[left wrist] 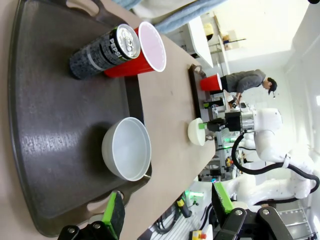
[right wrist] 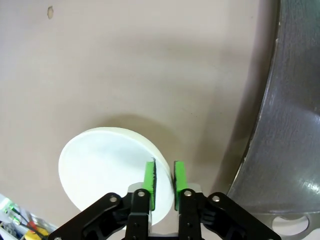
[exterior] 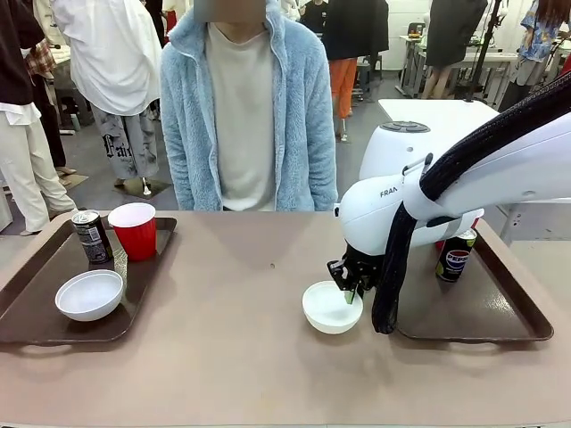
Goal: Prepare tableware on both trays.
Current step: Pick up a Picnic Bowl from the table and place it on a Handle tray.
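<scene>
Bowl (right wrist: 107,170) on table, rim between right end effector (right wrist: 164,181) pads, beside right tray (right wrist: 290,125).

We see the tan bench (exterior: 241,348) carrying three things directly: a brown tray (exterior: 36,285) at its left end, a matching tray (exterior: 500,312) at its right end, and a white bowl (exterior: 330,312) on bare surface just beside the right tray's near-left corner.

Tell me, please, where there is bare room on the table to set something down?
Bare tabletop lies between the left tray and the white bowl. The right tray's near half is free. The right tool is at that bowl.
</scene>
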`<state>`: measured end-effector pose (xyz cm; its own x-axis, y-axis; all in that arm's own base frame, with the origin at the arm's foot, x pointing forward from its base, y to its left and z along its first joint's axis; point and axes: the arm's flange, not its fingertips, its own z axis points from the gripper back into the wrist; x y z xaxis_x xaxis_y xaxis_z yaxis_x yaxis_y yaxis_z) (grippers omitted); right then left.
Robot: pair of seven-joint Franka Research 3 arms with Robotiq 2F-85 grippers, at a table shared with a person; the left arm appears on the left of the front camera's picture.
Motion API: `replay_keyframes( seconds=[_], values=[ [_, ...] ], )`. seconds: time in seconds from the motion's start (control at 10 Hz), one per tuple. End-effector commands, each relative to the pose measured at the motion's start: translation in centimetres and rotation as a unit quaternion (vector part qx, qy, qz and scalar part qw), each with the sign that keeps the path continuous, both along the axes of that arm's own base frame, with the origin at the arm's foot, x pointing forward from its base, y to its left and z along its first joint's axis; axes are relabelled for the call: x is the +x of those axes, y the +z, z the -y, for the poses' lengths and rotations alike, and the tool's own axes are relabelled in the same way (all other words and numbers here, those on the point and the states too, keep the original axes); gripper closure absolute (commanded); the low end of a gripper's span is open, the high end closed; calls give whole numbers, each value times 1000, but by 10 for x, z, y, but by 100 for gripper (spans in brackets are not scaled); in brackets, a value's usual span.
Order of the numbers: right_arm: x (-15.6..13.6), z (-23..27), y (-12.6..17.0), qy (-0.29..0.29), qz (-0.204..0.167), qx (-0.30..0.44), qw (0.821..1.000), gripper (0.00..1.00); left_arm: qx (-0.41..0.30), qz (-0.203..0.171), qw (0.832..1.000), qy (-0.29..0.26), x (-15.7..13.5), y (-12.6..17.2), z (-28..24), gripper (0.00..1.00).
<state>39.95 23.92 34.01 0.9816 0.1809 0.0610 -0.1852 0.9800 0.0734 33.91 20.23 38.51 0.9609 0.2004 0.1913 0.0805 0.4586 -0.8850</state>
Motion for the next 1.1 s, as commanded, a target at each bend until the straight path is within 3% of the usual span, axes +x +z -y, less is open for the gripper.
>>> replay_keyframes(
  seconds=[0.0,0.5,0.8,1.0],
  values=[
    [0,2,6,9,10,1,1000,100,-3,9,1000,-4,-1,1,-2,7],
    [-45,26,95,48,61,44,996,100,-3,9,1000,-4,-1,1,-2,7],
    [-38,101,91,49,20,58,997,100,-3,9,1000,-4,-1,1,-2,7],
    [-32,156,84,23,20,75,997,100,-3,9,1000,-4,-1,1,-2,7]
  ],
)
